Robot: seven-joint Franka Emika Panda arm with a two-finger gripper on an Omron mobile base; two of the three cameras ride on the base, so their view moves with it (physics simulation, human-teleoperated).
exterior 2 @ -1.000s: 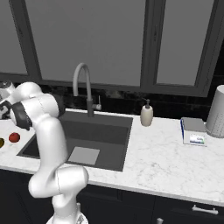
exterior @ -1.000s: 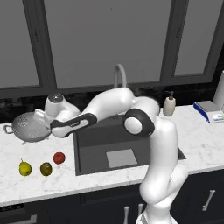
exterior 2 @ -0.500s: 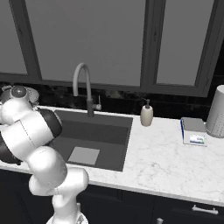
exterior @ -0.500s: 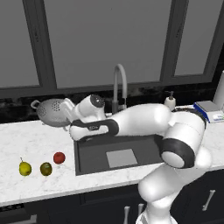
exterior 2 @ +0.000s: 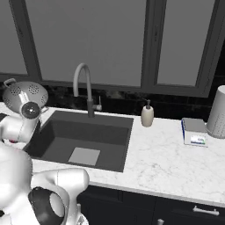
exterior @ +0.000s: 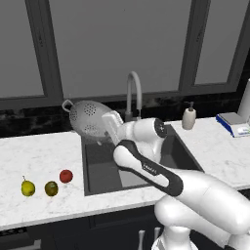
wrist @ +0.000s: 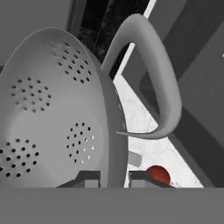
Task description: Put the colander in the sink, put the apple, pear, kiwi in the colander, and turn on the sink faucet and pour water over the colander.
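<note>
Colander: tipped on edge, perforated inner wall facing the camera, rim running down to the fingertips.
Gripper: one fingertip each side of the colander rim, clamped on it.
Colander handle: grey arched loop beside the rim, curving across.
Apple: red, low, just beyond one fingertip.
Counter: white marble strip behind.
</note>
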